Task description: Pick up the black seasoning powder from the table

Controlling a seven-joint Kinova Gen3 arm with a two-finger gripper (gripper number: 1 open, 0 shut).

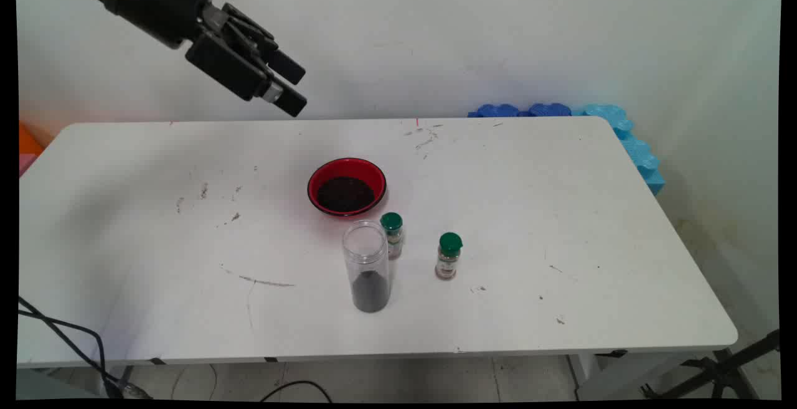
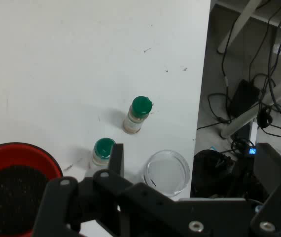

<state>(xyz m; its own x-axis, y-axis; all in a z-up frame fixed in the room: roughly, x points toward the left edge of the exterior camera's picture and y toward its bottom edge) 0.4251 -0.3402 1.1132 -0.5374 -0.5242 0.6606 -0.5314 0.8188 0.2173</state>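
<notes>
**Tool raised, holding nothing**

Hanging high over the desk [image 1: 560, 210] at its far left, tool [image 1: 291, 88] with fingers slightly parted, nothing between them. Well below and ahead: red bowl [image 1: 347, 187] of dark grains, open clear jar [image 1: 366, 266] upright just beyond, two green-capped bottles [image 1: 391, 235] [image 1: 448, 255] beside the jar

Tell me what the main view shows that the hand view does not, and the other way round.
Main view only: the wall, blue foam past the table's far right corner, and the gripper raised in the air above the table. Hand view only: cables and equipment on the floor beyond the table's edge. Both: the red bowl, the clear jar and two green-capped bottles.
</notes>
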